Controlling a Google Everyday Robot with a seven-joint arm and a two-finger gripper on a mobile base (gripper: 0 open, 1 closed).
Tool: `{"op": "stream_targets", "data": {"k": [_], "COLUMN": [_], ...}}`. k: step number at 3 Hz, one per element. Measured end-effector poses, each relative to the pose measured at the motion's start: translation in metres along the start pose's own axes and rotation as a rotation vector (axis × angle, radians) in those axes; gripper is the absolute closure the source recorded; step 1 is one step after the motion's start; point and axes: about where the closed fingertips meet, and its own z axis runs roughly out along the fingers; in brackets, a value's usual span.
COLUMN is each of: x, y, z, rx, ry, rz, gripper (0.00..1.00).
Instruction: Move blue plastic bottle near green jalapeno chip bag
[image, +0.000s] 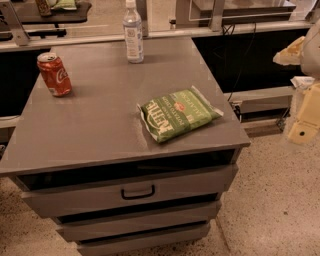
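Three items top a grey drawer cabinet (100, 125): a flat green jalapeno chip bag (177, 115) at four o'clock, a tall clear blue plastic bottle (133, 37) upright at twelve, a red soda can (55, 75) at ten. The cream gripper (292, 52) hangs off-table at three, fully open. The bottle is likely light, slick and tippy: take it mid-label.

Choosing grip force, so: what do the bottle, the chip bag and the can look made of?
Blue plastic bottle: clear, glossy plastic, with a see-through body and white cap. Green jalapeno chip bag: thin printed film, likely plastic, creased with a slight sheen. Red can: probably painted metal, with a bright rim. The gripper hangs right of the table.
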Motion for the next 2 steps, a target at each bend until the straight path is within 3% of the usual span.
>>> {"op": "stream_targets", "data": {"k": [1,2], "x": [0.000,-0.017], "y": [0.000,-0.021], "z": [0.000,0.007], "rx": [0.000,0.027], "ry": [0.000,-0.074], "rz": [0.000,0.011], "gripper": [0.00,0.00]}}
